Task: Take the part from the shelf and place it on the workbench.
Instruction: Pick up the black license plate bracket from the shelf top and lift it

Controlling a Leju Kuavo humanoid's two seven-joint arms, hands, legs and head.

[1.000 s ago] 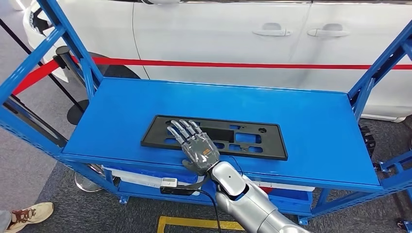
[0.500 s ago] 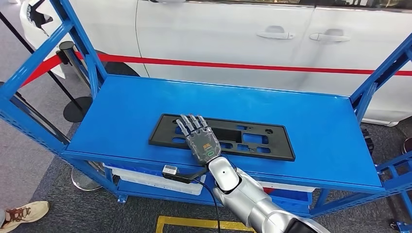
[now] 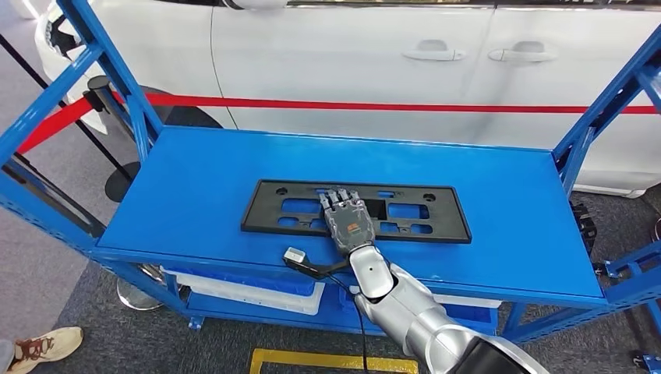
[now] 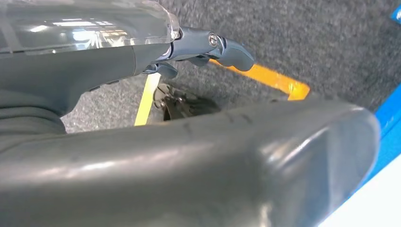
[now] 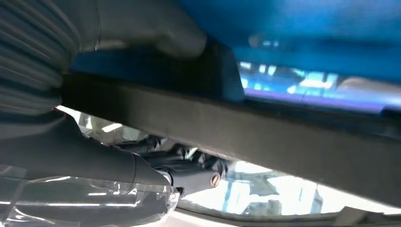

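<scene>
Black plastic, the part (image 3: 356, 211) lies flat mid-shelf (image 3: 195, 179). Over the last second the right hand (image 3: 348, 217) has slid from the part's left end to its middle, fingers laid flat and slightly spread, thumb seemingly under the near edge; a lift looks imminent. Left hand (image 4: 208, 45) hangs, its grip unclear.

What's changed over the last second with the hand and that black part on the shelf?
The right hand has slid along the black part, from near its left end to about its middle, and lies flat on it, the fingers pointing toward the car. The camera shifted a little too. Whether the thumb has hooked under the near edge, I cannot tell. The part lies flat on the blue shelf as before, not lifted.
</scene>
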